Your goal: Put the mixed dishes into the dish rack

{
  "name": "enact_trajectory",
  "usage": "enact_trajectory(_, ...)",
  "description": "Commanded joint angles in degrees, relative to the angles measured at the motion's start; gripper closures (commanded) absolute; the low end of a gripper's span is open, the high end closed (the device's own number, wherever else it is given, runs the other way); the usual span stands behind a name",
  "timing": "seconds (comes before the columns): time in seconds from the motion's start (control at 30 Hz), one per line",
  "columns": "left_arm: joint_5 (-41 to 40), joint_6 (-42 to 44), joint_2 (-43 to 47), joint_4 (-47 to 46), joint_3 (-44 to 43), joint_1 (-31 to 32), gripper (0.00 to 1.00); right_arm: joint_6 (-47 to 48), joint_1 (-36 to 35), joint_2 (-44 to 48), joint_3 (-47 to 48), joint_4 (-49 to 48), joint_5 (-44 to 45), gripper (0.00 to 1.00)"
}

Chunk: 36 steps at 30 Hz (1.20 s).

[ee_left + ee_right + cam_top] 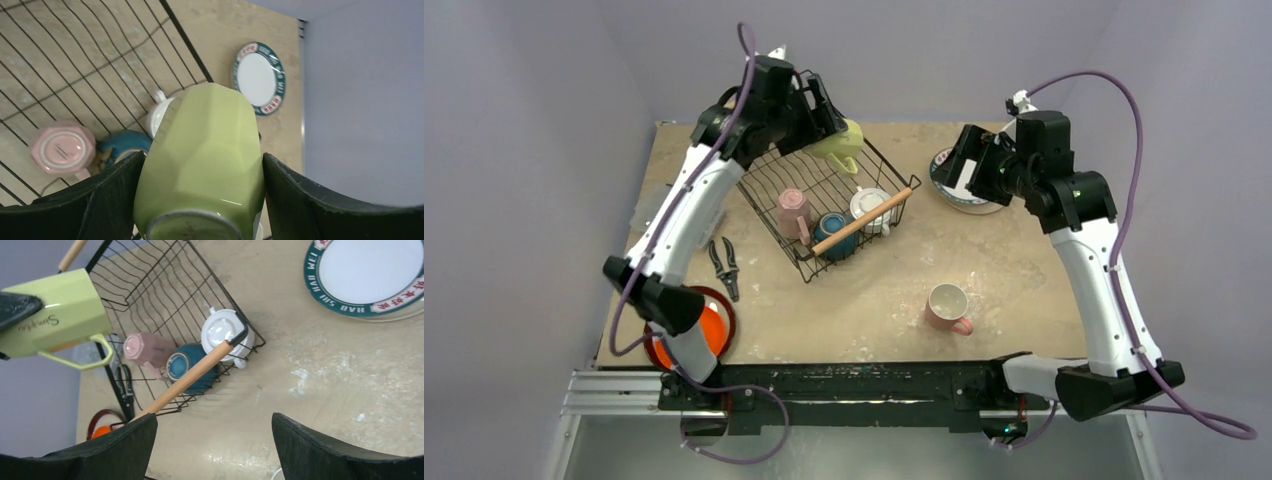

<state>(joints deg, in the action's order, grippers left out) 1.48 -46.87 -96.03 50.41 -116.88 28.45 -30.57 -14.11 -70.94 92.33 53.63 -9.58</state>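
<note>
Showing faceted glossy sides, yellow-green mug (55, 315) bears cursive lettering.

Tan, scuffed table (1024, 260), and here's what sits on it: the dish rack (864, 222) angled at the far left-centre, a teal-rimmed plate (258, 77) far right, a pink mug (948, 306) upright near the front, black pliers (725, 266) left of the rack, and a dark red-rimmed plate (730, 318) at the near-left corner.
</note>
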Motion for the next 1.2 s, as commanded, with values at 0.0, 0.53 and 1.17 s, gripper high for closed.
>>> enact_trajectory(0.0,-12.28,6.79,-10.90,7.10,-16.33,-0.67,1.00,3.95,1.47,-2.45,3.74,5.63,4.61,0.14)
enact_trajectory(0.53,-21.67,20.78,-31.60,-0.22,-22.70,-0.94,1.00,6.42,3.97,-10.12,6.64,9.73,6.09,0.14)
enact_trajectory(1.17,-19.17,19.63,-42.71,-6.44,-24.62,2.40,0.95,8.74,6.32,-12.49,6.58,11.42,4.75,0.14)
